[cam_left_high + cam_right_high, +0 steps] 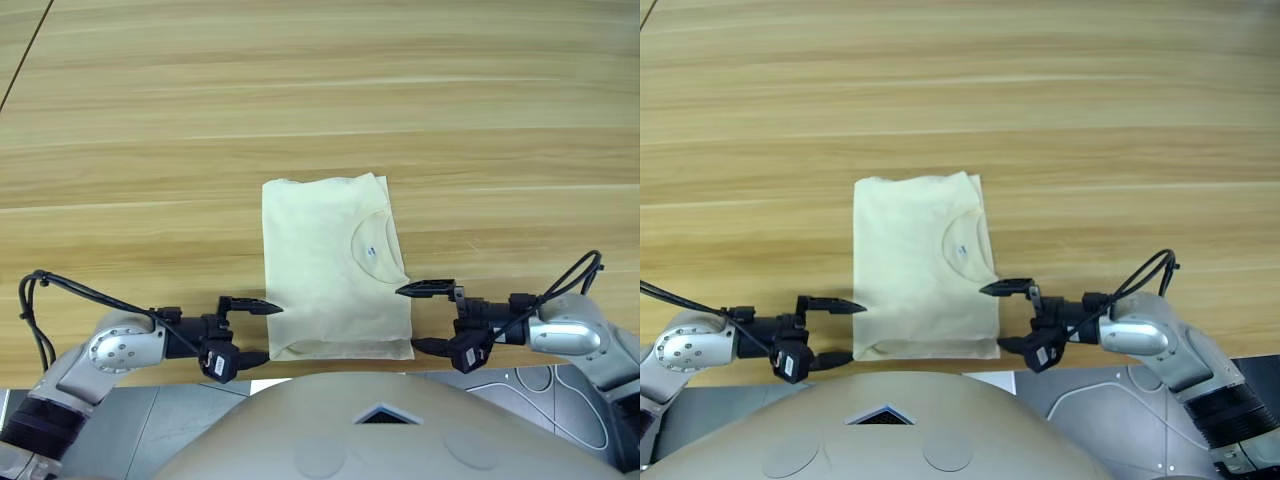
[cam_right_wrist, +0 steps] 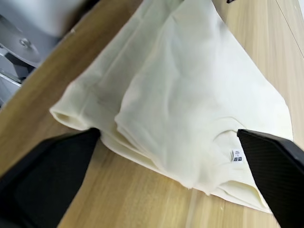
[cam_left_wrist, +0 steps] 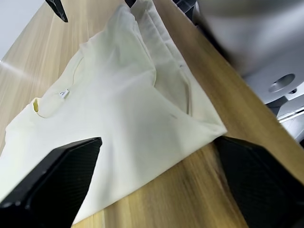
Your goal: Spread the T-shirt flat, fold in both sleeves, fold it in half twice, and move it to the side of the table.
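The T-shirt (image 1: 325,265) between my claws is a plain pale cream with a slight yellow tint and no print or stripe. Its folds show only as softer grey-cream shadows. Inside the collar sits a small white neck label (image 1: 371,251) with tiny dark marks on it. The table (image 1: 300,90) is light honey-coloured wood, with long grain streaks of tan and paler blond running across it. My left gripper (image 1: 272,332) and my right gripper (image 1: 407,318) are black, and the fingers (image 3: 57,175) are matt black with a faint fine texture. Black cables (image 1: 80,288) loop over my silver-grey forearms. Past the table edge, the floor (image 1: 560,400) is grey with thin pale lines.
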Tool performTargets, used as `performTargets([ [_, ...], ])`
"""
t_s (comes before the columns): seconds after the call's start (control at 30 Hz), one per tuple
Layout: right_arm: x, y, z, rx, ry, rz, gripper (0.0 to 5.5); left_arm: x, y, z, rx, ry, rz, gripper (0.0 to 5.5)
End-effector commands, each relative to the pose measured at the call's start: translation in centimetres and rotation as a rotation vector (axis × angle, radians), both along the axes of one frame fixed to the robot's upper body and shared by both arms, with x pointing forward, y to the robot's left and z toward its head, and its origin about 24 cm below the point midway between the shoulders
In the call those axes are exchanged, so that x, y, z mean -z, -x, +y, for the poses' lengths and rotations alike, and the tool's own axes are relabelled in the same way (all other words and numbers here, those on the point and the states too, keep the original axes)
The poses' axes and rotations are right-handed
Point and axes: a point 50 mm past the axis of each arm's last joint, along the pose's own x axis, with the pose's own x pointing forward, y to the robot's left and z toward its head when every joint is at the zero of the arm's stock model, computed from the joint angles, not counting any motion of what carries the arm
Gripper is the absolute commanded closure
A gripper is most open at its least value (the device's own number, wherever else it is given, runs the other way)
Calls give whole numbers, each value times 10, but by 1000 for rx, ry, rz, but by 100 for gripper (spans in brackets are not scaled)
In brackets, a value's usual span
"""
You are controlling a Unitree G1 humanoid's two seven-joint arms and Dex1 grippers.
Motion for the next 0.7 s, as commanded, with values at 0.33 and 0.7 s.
performTargets([
  [0.33, 7, 18, -13, -34, 104, 101, 10, 9, 8, 6, 41, -85, 33, 103],
  [0.7, 12, 16, -7, -35, 96, 109, 155, 8, 6, 2, 48, -70, 22, 283],
])
